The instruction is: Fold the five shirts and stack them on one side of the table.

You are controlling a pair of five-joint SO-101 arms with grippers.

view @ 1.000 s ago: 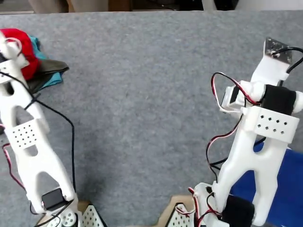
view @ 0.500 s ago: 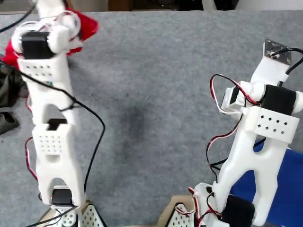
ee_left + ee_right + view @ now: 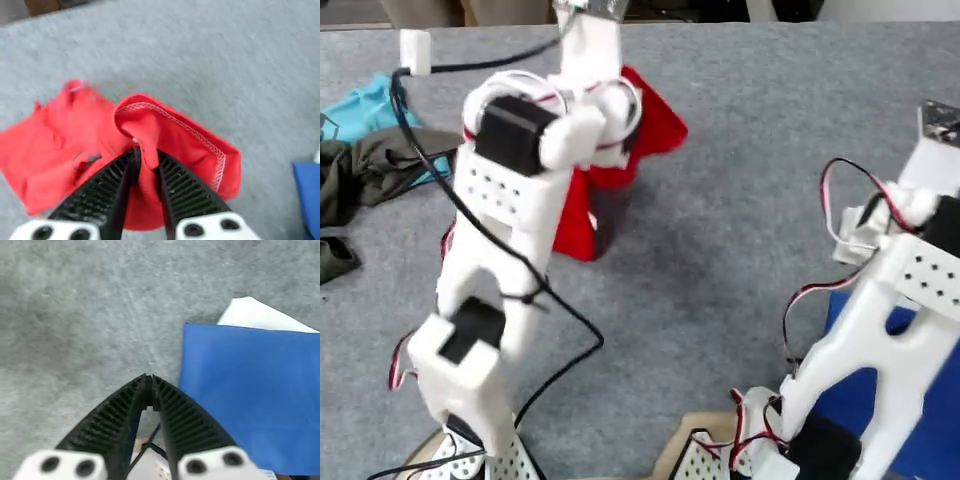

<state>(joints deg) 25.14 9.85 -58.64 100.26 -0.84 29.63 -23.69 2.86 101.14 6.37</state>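
At the far left of the grey table (image 3: 740,250), the high view takes in a teal shirt (image 3: 355,105) and a dark olive shirt (image 3: 380,175), crumpled against each other and unfolded. Next comes my left arm (image 3: 510,230), stretched toward the table's middle, with the red shirt (image 3: 655,130) bunched around and below its far end; from above, the arm covers the grip itself. My left wrist camera supplies that: my left gripper (image 3: 145,152) is clamped on a fold of the red cloth, a stitched hem (image 3: 175,127) arching just past the fingertips and the rest spreading out below. Further right, my right gripper (image 3: 149,382) is closed on nothing, tips together above bare grey surface. Its camera shows the folded blue shirt (image 3: 250,390) just beside it, with a white corner (image 3: 255,312) poking out from under the far edge — from above, my right arm (image 3: 910,290) covers much of that blue.
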